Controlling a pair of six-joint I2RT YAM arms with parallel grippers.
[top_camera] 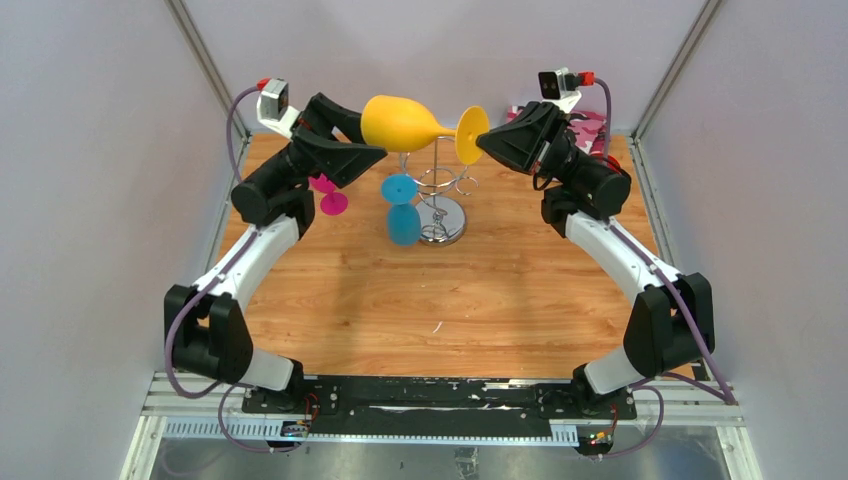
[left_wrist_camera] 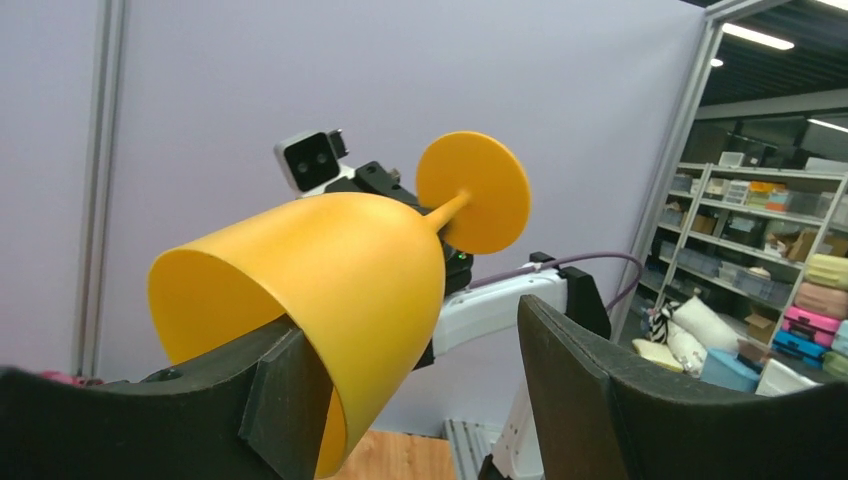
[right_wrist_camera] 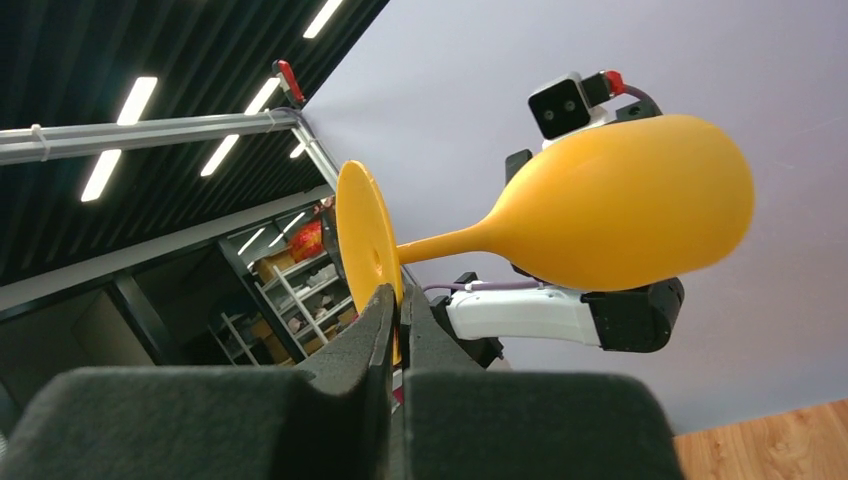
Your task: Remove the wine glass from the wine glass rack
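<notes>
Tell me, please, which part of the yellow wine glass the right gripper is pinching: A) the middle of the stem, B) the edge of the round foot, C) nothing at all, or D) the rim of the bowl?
B: in the right wrist view the right gripper has its fingers closed together on the lower edge of the round foot of the yellow wine glass, while the stem and the bowl stand clear of it.
</notes>
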